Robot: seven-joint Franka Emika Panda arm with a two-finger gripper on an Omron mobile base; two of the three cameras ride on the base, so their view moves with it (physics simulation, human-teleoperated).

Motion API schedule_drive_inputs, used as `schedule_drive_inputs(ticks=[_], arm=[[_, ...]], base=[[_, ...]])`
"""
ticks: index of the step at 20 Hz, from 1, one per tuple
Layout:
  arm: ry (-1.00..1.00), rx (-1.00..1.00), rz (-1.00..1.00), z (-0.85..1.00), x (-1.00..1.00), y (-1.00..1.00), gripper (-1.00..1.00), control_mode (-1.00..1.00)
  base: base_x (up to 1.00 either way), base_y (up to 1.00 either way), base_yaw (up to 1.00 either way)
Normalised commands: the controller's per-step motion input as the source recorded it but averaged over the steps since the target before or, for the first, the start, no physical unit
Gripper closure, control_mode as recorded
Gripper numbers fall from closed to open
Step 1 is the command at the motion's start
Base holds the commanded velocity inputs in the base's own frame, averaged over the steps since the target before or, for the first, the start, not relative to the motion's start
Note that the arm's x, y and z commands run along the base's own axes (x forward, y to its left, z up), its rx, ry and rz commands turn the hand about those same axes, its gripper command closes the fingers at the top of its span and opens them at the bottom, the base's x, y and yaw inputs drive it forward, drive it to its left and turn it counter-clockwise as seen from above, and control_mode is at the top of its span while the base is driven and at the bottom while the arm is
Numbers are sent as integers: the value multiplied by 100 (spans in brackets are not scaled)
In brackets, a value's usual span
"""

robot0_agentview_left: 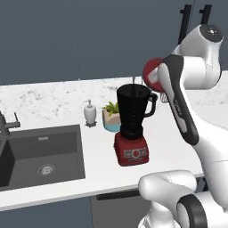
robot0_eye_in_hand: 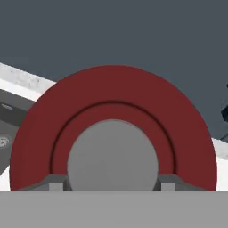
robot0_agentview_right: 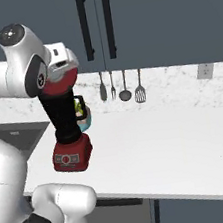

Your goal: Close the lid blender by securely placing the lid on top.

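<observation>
The tool (robot0_eye_in_hand: 113, 186) is clamped on the lid's grey knob (robot0_eye_in_hand: 112, 156), holding the lid (robot0_agentview_right: 61, 84) tilted in the air just above and beside the blender (robot0_agentview_left: 132, 127) jar's open top. Pickup looks done; levelling, centring and seating remain

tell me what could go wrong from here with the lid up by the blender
1. The lid is held by its grey knob and looks tilted in the left base view, not level with the blender jar's open top; lowered like that, it might seat crooked.
2. It sits beside and above the jar's rim, not centred; a straight drop could catch the rim or the handle.
3. Pushing sideways on the tall jar might shift the blender toward the plant pot.
</observation>
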Motion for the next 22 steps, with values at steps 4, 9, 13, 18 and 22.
schedule_drive_inputs(ticks=[4, 9, 13, 18, 22], arm=[[24, -14, 16, 55, 0, 81, 100, -100], [4, -2, 0, -13, 1, 34, 100, -100], [6, -2, 0, -50, 14, 5, 100, -100], [13, -3, 0, -24, 34, 0, 100, -100], [15, -1, 0, 0, 50, 0, 100, -100]], base=[[0, 0, 0], [0, 0, 0], [0, 0, 0], [0, 0, 0], [0, 0, 0]])
